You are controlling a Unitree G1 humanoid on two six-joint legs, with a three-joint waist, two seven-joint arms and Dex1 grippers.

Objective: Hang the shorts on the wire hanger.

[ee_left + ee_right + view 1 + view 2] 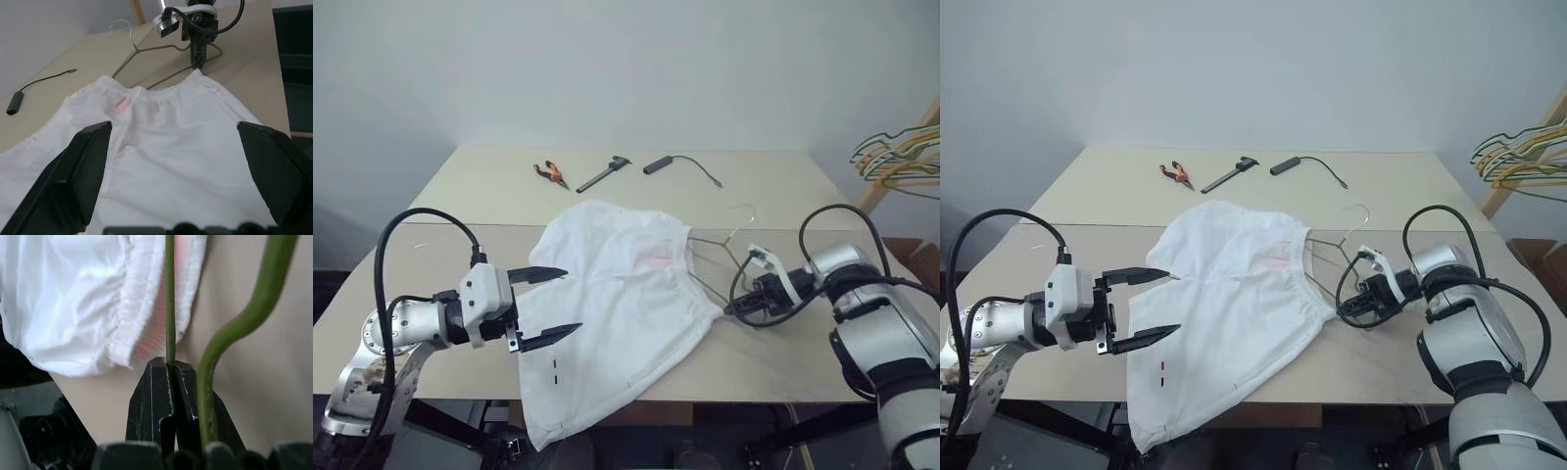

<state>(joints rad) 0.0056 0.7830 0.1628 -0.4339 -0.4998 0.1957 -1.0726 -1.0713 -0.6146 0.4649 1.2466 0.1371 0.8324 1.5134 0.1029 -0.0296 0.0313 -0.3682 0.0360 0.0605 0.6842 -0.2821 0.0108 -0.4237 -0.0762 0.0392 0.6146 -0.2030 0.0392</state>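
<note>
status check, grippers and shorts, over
Left gripper open over the shorts. Right gripper shut on the wire hanger, at the waistband. Nothing in the way.

Our arms are built of rounded silver-grey metal segments joined by black collars, with thick black cables looping out from each forearm and back in near the wrist. Our left hand (pixel 548 305) has a white boxy housing and two tapering matte black fingers; our right hand (pixel 736 309) carries a small white bracket above its black fingers
</note>
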